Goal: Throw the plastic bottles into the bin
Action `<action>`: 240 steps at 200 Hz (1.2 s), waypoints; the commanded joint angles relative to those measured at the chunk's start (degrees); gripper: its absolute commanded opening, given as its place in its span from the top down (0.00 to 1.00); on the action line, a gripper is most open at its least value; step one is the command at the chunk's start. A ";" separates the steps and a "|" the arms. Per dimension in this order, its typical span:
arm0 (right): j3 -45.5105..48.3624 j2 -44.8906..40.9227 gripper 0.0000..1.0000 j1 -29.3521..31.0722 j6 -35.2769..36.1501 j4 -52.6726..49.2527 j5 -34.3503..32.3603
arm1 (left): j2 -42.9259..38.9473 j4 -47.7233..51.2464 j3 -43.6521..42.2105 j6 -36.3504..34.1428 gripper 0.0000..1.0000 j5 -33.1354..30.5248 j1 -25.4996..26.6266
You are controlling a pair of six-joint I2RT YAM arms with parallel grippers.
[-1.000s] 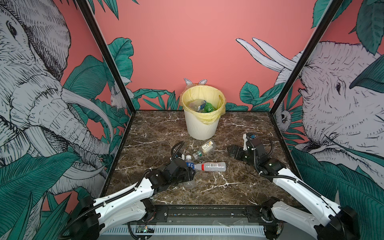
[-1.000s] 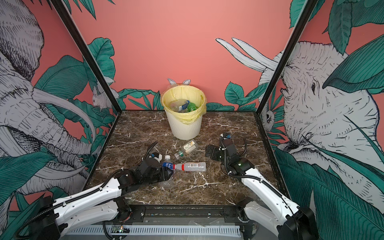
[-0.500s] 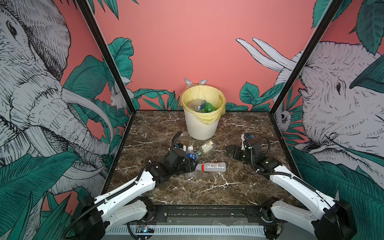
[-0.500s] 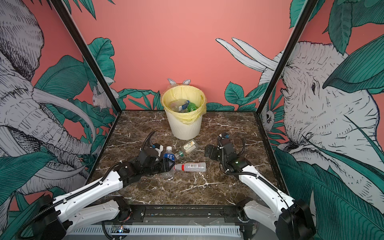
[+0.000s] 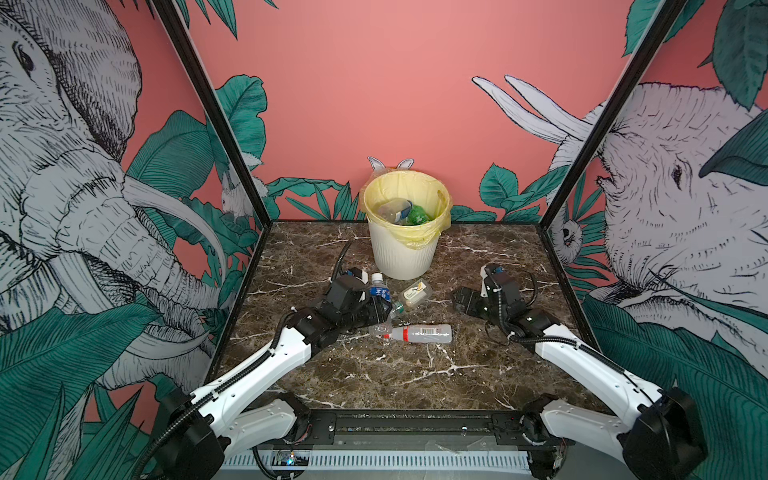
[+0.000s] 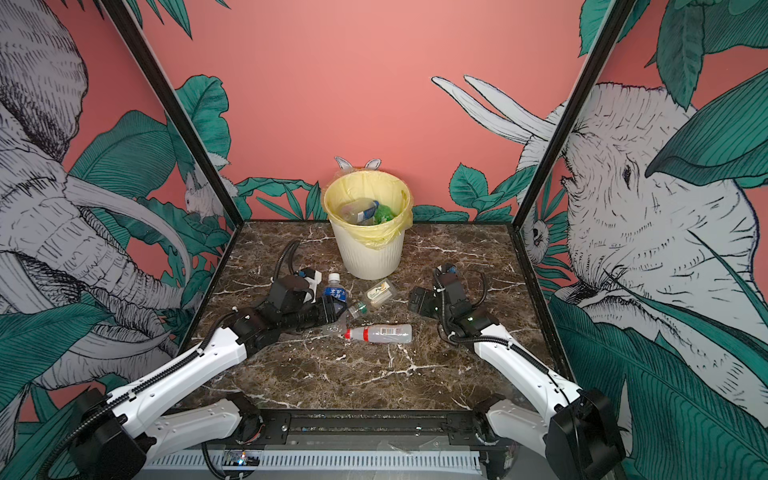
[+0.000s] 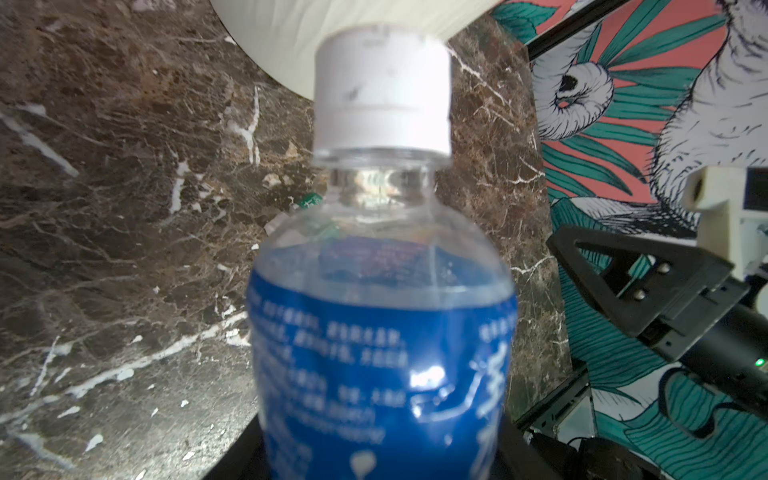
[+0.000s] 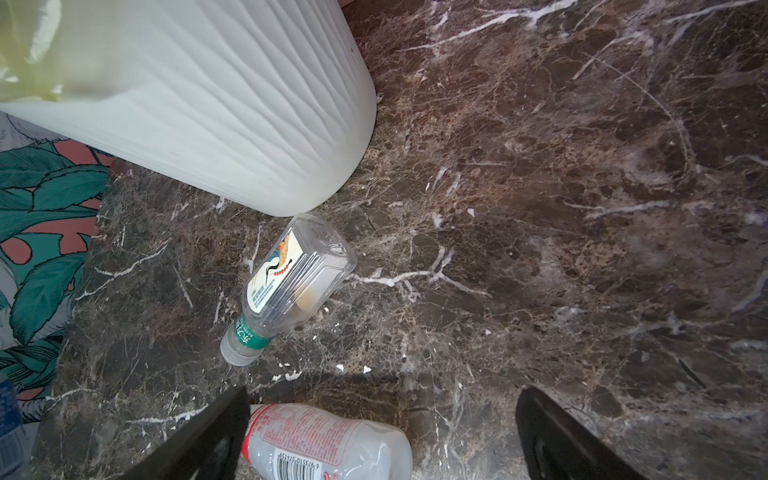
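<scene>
Blue on clear plastic, white cap on top: held upright as the blue-label bottle (image 7: pixel 382 332), pinched low on its body by the left gripper (image 5: pixel 376 311), jaws pressed in against it. Long axis near vertical, cap up. Lifted clear of the table (image 5: pixel 365 374).

Turns, most likely, on one relation: beyond that gripper and a little to its right, toward the back wall, near but not touching, stands the bin (image 5: pixel 401 253), mouth open upward, other bottles (image 5: pixel 405 212) already inside. Calls, by the height of the bin wall against the held bottle, for a lift above the yellow-lined rim before any release.

Hovers spread wide and empty over the table: right gripper (image 5: pixel 462 300), the nearer of the two to what remains. Just before it, flat, long axis across the table, cap toward the left gripper, the red-capped bottle (image 8: pixel 328 444). Between that and the foot of the bin, on its side, neck pointing away from the bin, the squat bottle (image 8: pixel 291 282).

Writing: white Chinese characters on the blue label, too blurred to read; a barcode with digits on the red-capped bottle; white characters on a green neck band and a cream label with a bird-like drawing on the squat bottle. No brand legible.
</scene>
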State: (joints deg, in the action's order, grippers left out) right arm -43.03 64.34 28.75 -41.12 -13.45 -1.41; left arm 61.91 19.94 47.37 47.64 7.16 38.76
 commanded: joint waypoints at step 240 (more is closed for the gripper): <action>-4.03 7.72 0.01 -9.32 2.43 4.11 8.97 | 5.98 -8.79 12.67 -6.79 0.43 7.29 -10.59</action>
State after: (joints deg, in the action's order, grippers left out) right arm -46.68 72.20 19.79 -38.81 -10.96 6.90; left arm 71.40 13.85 62.89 40.91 13.74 28.45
